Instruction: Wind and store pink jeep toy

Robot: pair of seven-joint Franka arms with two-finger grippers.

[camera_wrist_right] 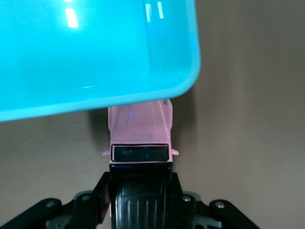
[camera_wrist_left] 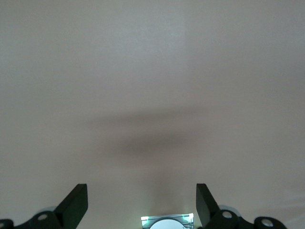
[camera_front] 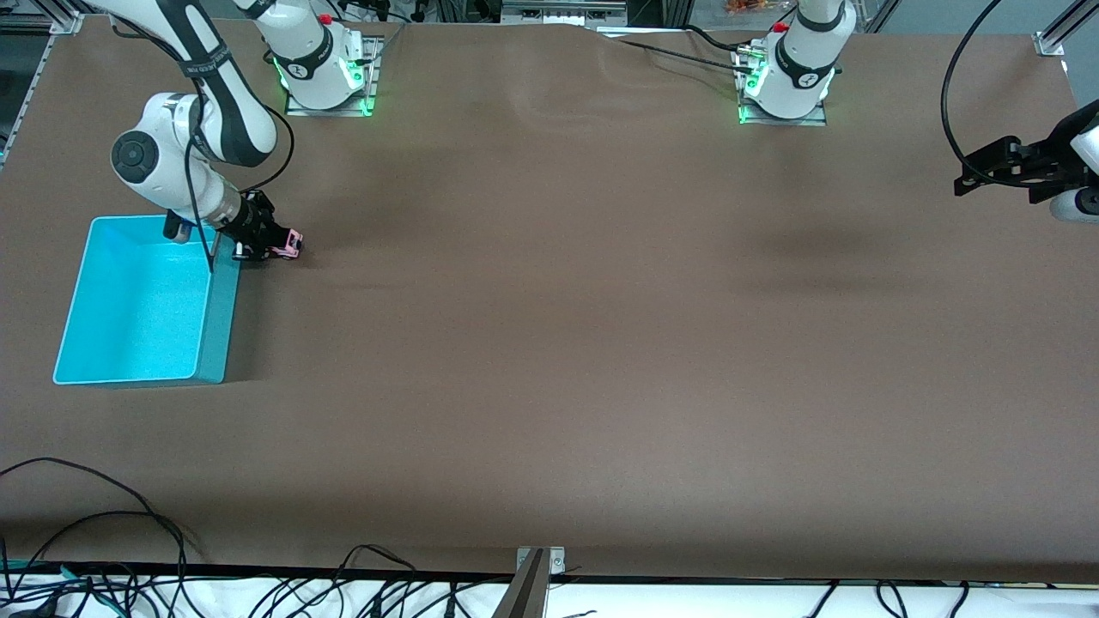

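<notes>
The pink jeep toy [camera_front: 284,245] is small and light pink with a black roof, and it rests on the brown table beside the turquoise bin [camera_front: 221,326], at the bin's corner nearest the right arm's base. My right gripper [camera_front: 262,241] is shut on it, its fingers pressed against the two sides of the black roof [camera_wrist_right: 140,195]. In the right wrist view the jeep's pink hood [camera_wrist_right: 139,123] points at the bin's rim [camera_wrist_right: 188,71]. My left gripper [camera_front: 974,178] hangs open and empty above the left arm's end of the table, where the arm waits; its fingertips [camera_wrist_left: 76,202] stand wide apart.
Loose black cables [camera_front: 94,532] lie along the table edge nearest the front camera. A metal bracket [camera_front: 539,562] sits at the middle of that edge. The two arm bases [camera_front: 326,69] stand on the edge farthest from the camera.
</notes>
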